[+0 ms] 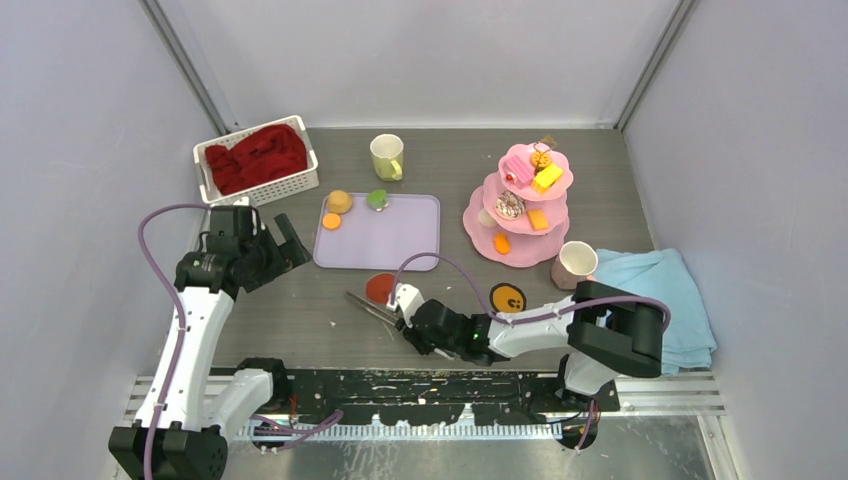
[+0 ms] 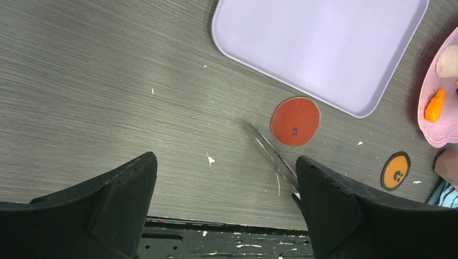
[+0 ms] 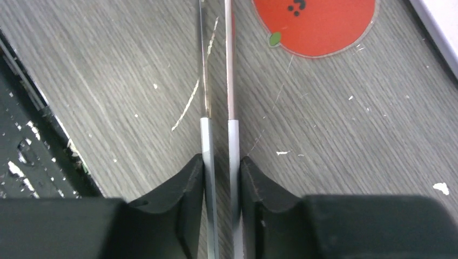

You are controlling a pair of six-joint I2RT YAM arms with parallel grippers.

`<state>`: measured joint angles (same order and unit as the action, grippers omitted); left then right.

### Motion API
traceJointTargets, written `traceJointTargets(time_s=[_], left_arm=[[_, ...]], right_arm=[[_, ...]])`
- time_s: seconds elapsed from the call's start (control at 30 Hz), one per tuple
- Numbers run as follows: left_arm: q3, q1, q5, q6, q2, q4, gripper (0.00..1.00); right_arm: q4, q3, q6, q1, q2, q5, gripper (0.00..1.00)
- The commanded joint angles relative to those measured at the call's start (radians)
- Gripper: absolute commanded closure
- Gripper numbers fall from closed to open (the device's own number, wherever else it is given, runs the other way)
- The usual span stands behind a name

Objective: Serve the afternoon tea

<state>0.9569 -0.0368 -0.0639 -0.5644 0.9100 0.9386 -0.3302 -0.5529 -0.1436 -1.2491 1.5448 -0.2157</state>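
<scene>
From above, you see your left gripper (image 1: 268,236) over the table (image 1: 300,320), just left of the lilac tray (image 1: 385,245), with its fingers spread wide and nothing between them. Your right gripper (image 1: 404,309) lies low near the front edge and pinches a pair of metal tongs (image 1: 368,306). The pink stand (image 1: 518,205) with sweets (image 1: 546,177) on its tiers is at the right. The pink mug (image 1: 576,264) is just in front of it, and the yellow-green mug (image 1: 387,157) is behind the tray. Three more sweets (image 1: 340,201) sit on the tray's far left part.

In the left wrist view, your left gripper (image 2: 227,189) is open above bare table. The tongs (image 2: 273,156) lie beyond it, beside a red disc (image 2: 295,121).

In the right wrist view, the fingers (image 3: 186,183) of your right gripper (image 3: 221,183) press the two arms of the tongs (image 3: 207,140) close together. The arms point along the table and pass just beside the red disc (image 3: 318,21).
</scene>
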Motion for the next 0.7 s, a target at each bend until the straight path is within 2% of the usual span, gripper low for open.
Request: traceJointTargets(time_s=[0.0, 0.27, 0.4, 0.5, 0.67], left_arm=[[0.005, 0.008, -0.015, 0.001, -0.006, -0.028, 0.01], [0.015, 0.008, -0.005, 0.007, -0.005, -0.026, 0.01], [0.017, 0.009, -0.002, 0.007, -0.008, -0.022, 0.01], [0.017, 0.008, -0.004, 0.003, -0.009, -0.023, 0.01], [0.015, 0.008, -0.016, -0.006, -0.012, -0.023, 0.01]], right_arm=[[0.050, -0.032, 0.007, -0.007, -0.083, 0.024, 0.73], [0.207, -0.076, -0.014, -0.007, -0.237, 0.007, 0.84], [0.279, -0.122, -0.041, -0.006, -0.301, -0.096, 0.84], [0.435, -0.256, -0.051, 0.013, -0.253, -0.126, 0.83], [0.650, -0.505, -0.105, 0.061, -0.069, -0.134, 0.84]])
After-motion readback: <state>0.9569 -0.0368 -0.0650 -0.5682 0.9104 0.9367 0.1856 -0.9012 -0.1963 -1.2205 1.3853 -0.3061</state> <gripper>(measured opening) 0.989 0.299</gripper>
